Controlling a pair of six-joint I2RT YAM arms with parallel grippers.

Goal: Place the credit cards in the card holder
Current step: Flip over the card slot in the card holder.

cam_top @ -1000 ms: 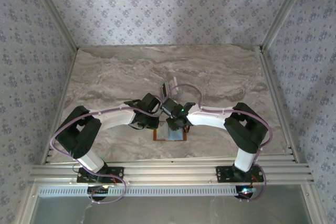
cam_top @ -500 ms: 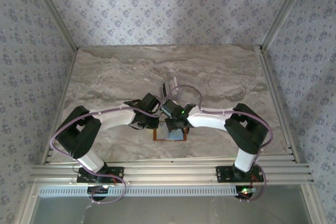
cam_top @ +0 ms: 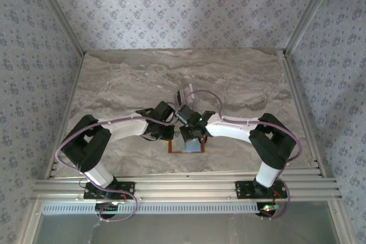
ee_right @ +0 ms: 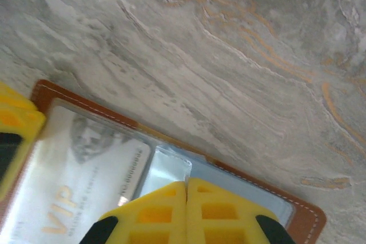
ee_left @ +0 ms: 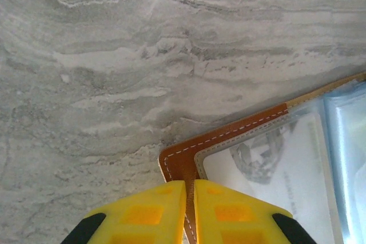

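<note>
Card holder (cam_top: 187,147) lies open on the marble table (cam_top: 126,84), near the near edge at centre, between the two arms. The left gripper (ee_left: 190,212) is closed on the holder's brown left border, apparently pinning it down. One VIP card (ee_right: 74,170) sits in the left clear pocket, so at least one card counts as in. The right gripper (ee_right: 186,212) is closed with nothing visible between its fingers, its tips over the right pocket (ee_right: 229,181). Task judged partly done; whether more cards wait outside the holder cannot be told.
</note>
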